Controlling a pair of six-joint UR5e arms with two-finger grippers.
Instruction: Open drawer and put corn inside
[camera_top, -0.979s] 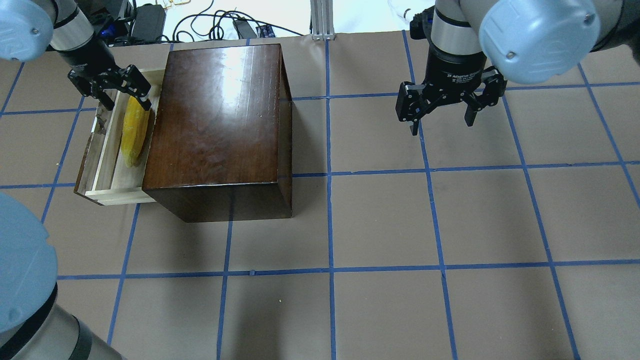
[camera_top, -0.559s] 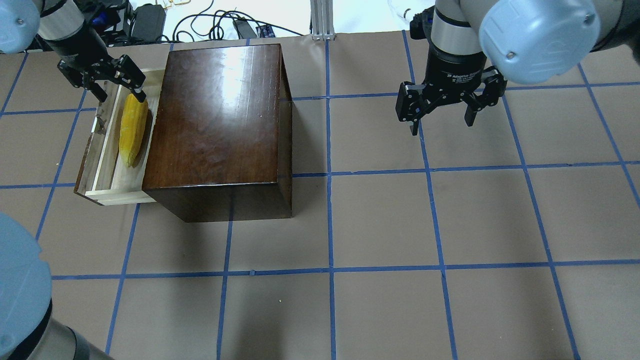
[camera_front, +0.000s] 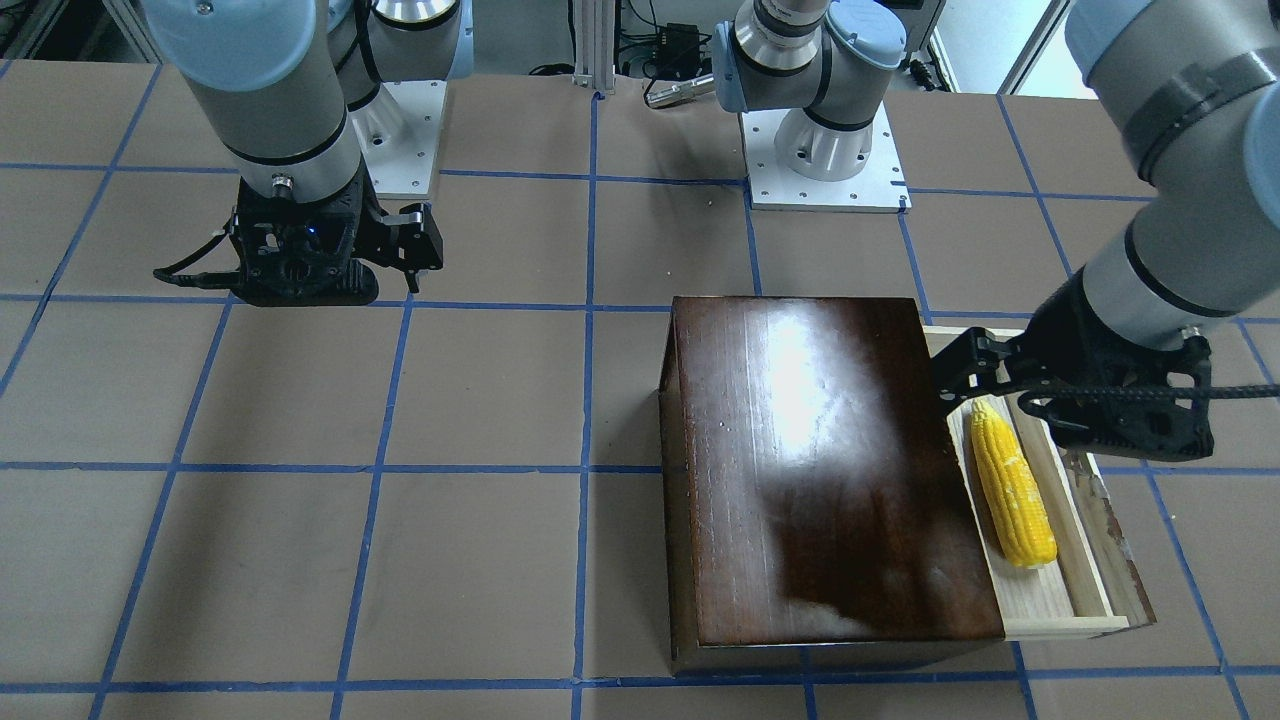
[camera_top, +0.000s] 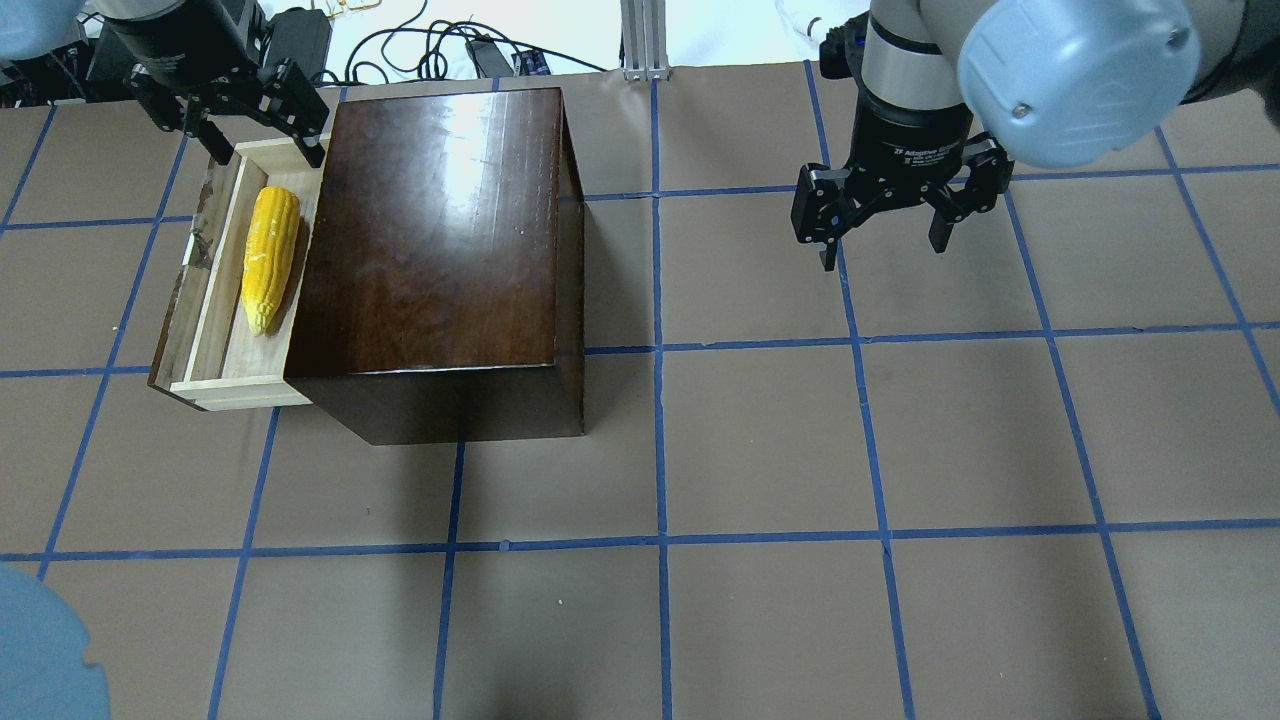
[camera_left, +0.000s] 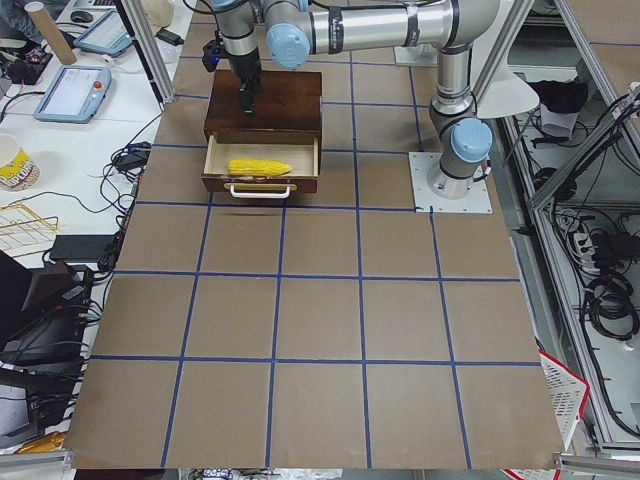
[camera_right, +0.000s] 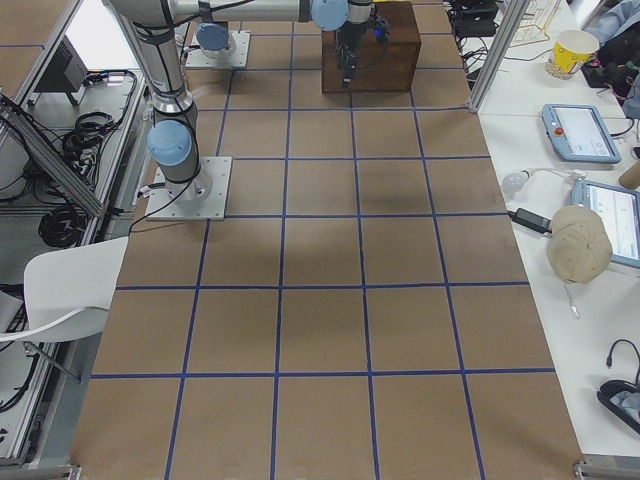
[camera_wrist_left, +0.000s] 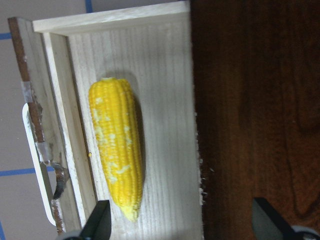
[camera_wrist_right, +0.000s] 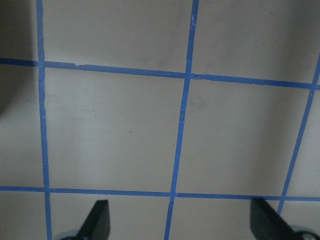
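The yellow corn (camera_top: 268, 258) lies loose in the pulled-out pale-wood drawer (camera_top: 213, 300) on the left side of the dark-brown box (camera_top: 440, 240). The corn also shows in the front view (camera_front: 1012, 484), the left side view (camera_left: 259, 166) and the left wrist view (camera_wrist_left: 117, 147). My left gripper (camera_top: 262, 135) is open and empty, raised above the drawer's far end, clear of the corn. In the front view it (camera_front: 1000, 385) hangs over the corn's tip. My right gripper (camera_top: 882, 240) is open and empty above the table, well right of the box.
The drawer's dark front panel carries a white handle (camera_wrist_left: 37, 165). Cables and power bricks (camera_top: 300, 40) lie past the table's far edge behind the box. An aluminium post (camera_top: 645, 35) stands at the back centre. Blue tape lines grid the brown table (camera_top: 760, 440).
My left gripper has let go of the corn and risen up and back toward the drawer's far end. The corn now lies free in the drawer. The right arm has not moved.
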